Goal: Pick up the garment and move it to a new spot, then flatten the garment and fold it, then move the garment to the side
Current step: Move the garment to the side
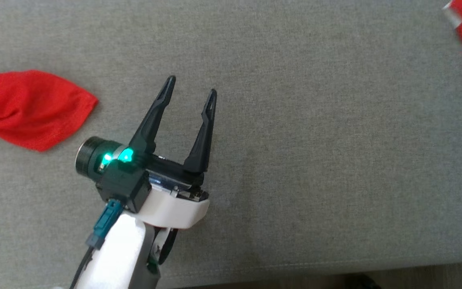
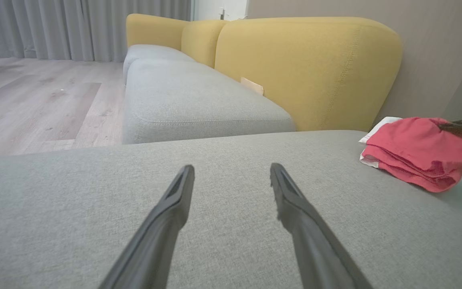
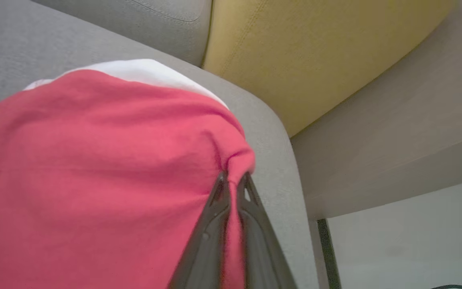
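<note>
A grey sofa seat (image 1: pixel 335 140) seen from above. The left gripper (image 1: pixel 191 85) hovers over the bare middle of the seat, its two dark fingers spread wide with nothing between them. The right gripper (image 3: pixel 234 178) is closed, pinching a fold of the red garment (image 3: pixel 94 160). The garment lies folded in layers near the seat's right corner, close to the yellow backrest (image 2: pixel 307 68), with a white layer (image 3: pixel 134 68) showing under its far edge. A second red cloth (image 1: pixel 30 108) lies at the seat's left side, well apart from both grippers.
</note>
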Robot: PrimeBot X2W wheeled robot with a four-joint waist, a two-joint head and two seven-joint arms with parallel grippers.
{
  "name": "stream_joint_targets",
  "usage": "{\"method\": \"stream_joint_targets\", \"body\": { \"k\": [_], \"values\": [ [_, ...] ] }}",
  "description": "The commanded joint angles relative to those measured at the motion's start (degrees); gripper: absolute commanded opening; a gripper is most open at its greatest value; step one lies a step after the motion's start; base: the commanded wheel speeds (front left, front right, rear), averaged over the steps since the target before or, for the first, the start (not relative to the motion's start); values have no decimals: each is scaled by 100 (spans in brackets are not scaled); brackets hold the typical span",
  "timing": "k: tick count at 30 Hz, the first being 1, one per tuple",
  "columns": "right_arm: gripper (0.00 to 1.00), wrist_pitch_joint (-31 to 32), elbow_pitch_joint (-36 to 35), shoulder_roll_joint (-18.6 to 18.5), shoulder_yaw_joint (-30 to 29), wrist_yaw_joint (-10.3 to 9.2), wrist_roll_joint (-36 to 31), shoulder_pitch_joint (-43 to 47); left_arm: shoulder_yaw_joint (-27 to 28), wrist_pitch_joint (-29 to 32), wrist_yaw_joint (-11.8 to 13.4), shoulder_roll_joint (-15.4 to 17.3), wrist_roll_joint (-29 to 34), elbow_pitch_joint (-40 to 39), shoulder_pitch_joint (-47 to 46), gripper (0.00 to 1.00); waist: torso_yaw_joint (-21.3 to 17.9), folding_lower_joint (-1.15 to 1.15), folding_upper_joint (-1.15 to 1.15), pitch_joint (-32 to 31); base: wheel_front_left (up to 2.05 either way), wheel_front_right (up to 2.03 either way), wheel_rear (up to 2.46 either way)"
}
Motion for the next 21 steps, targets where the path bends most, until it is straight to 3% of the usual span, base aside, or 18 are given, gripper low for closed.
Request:
{"method": "stream_joint_targets", "body": {
  "k": [1, 7, 8, 9, 10, 17, 21],
  "values": [
    [0, 61, -245, -304, -256, -5, -213, 194, 160, -29, -23, 6, 54, -237, -93, 100, -19, 0, 0, 103, 0, 0, 0],
    [0, 218, -708, -140, -891, -5, -810, 516, 178, -29, -88, 6, 122, -270, -154, 100, 5, 0, 0, 175, 0, 0, 0],
    [7, 251, -761, -87, -1010, -5, -923, 551, 177, -29, -97, 6, 128, -269, -159, 100, 15, 0, 0, 167, 0, 0, 0],
    [47, 303, -808, -18, -1118, -5, -1052, 587, 176, -29, -103, 6, 131, -264, -162, 100, 28, 0, 0, 146, 0, 0, 0],
    [100, 324, -888, 52, -1223, -5, -1230, 617, 175, -29, -106, 6, 129, -261, -159, 100, 41, 0, 0, 119, 0, 0, 0],
    [100, 303, -1405, 942, -1776, -5, -2085, 884, 172, -29, -68, 6, 122, -146, -27, 100, 110, 0, 0, -369, 0, 0, 0],
    [100, 98, -1698, 1787, -1620, -5, -1913, 1151, 180, -29, -9, 6, 92, -7, 170, 100, 110, 0, 0, -907, 0, 0, 0]
  ]
}}
